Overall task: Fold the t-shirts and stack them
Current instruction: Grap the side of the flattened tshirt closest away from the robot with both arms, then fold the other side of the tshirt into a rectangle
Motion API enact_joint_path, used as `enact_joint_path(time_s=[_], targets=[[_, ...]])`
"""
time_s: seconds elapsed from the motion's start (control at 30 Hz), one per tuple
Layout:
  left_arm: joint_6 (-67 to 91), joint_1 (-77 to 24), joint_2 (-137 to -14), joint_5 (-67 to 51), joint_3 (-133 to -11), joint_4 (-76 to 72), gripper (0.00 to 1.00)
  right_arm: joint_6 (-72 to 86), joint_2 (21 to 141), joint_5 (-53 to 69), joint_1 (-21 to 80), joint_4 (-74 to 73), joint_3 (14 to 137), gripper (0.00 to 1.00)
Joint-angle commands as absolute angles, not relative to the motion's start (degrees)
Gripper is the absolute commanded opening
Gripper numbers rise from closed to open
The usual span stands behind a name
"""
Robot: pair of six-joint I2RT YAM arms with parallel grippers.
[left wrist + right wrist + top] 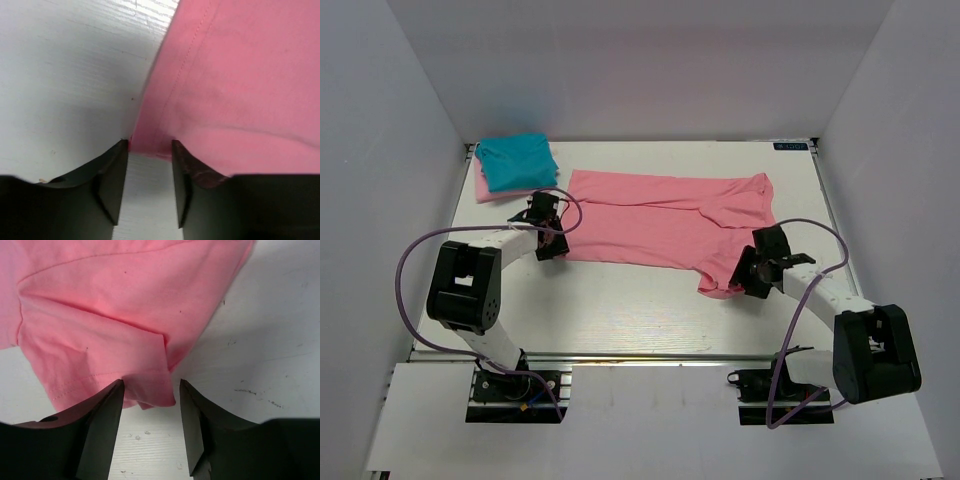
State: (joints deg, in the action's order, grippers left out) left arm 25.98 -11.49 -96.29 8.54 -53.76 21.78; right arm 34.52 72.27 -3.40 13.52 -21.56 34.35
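My claws are both spread: the left claw [148,146] sits at the hem corner of the salmon-pink shirt [660,220], the right claw [151,385] at its sleeve, and the shirt lies flat on the counter [620,310]. So little cloth sits between the tips that either may close on nothing, skewing the fold.

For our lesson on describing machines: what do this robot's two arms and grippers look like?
The left arm and right arm share white links and bulky black joint housings, each trailing a lilac cable. The left gripper and right gripper each have two dark, wedge-shaped fingers.
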Motion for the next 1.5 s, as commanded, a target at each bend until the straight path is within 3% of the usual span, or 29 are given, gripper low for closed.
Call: enact_joint_path(time_s=[0.0, 0.03, 0.1, 0.17, 0.2, 0.27, 0.3, 0.8, 1.27, 1.47], targets=[[26.37, -11.78, -96.15, 6.25, -52.03, 19.43, 0.47, 36.47, 71.19, -3.16, 13.54, -19.60, 33.31, 0.53], [26.37, -11.78, -96.15, 6.24, -52.03, 19.42, 0.43, 36.65, 71.19, -3.25, 13.62, -19.86, 33.14, 0.53], [26.37, -11.78, -96.68, 5.72, -52.03, 19.95, 0.25, 36.56, 71.19, -3.34, 13.62, -19.51, 33.13, 0.51], [26.37, -11.78, -96.68, 5.71, -52.65, 19.95, 0.00, 36.48, 71.28, -3.08, 13.62, -19.60, 33.13, 0.42], [26.37, -11.78, -96.68, 5.71, -52.65, 19.95, 0.00, 36.47, 71.45, -2.64, 13.62, -19.16, 33.13, 0.25], [26.37, -11.78, -96.16, 5.19, -52.65, 18.64, 0.00, 36.21, 71.80, -2.46, 13.53, -18.55, 33.13, 0.05], [26.37, -11.78, -96.15, 4.40, -52.65, 18.63, 0.00, 36.21, 72.15, -2.29, 13.54, -18.11, 33.22, 0.00], [25.84, -11.16, -94.39, 1.49, -64.15, 21.26, 0.00, 35.07, 72.86, -4.21, 12.40, -23.89, 46.13, 0.00], [25.84, -10.11, -111.16, 8.87, -89.81, 29.08, 0.00, 33.31, 89.03, -9.31, 5.28, -27.69, 68.81, 0.00], [26.37, -8.97, -115.31, 9.40, -96.23, 29.62, 0.00, 31.73, 97.64, -5.21, 2.29, -28.92, 78.73, 0.00]])
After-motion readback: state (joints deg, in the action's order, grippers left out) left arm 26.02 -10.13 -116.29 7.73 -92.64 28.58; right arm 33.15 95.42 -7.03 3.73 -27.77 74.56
